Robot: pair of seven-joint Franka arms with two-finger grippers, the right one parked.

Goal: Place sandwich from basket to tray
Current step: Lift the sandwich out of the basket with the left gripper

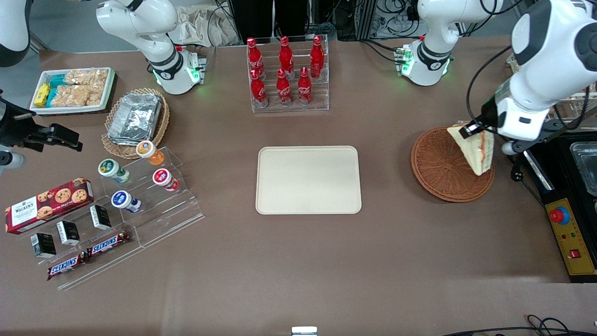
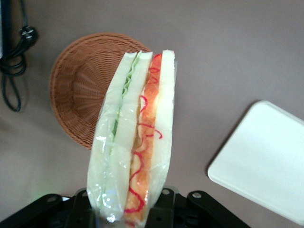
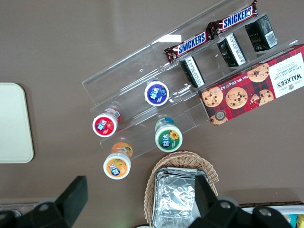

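Observation:
My left gripper (image 1: pixel 472 129) is shut on the sandwich (image 1: pixel 476 151), a plastic-wrapped white-bread wedge with an orange-red and green filling. The wedge hangs point-down above the reddish-brown wicker basket (image 1: pixel 443 170), over the side of it toward the working arm's end. In the left wrist view the sandwich (image 2: pixel 135 137) stands out from the gripper (image 2: pixel 127 213), with the empty basket (image 2: pixel 78 90) below it. The cream tray (image 1: pixel 308 180) lies at the middle of the table, toward the parked arm from the basket, with nothing on it; a corner of the tray (image 2: pixel 266 156) shows in the wrist view too.
A clear rack of red cola bottles (image 1: pixel 287 72) stands farther from the camera than the tray. A black control box (image 1: pixel 571 238) and appliance sit at the working arm's end. Yogurt cups (image 1: pixel 135 175), snack bars, a cookie box and a foil-filled tan basket (image 1: pixel 135 119) lie toward the parked arm's end.

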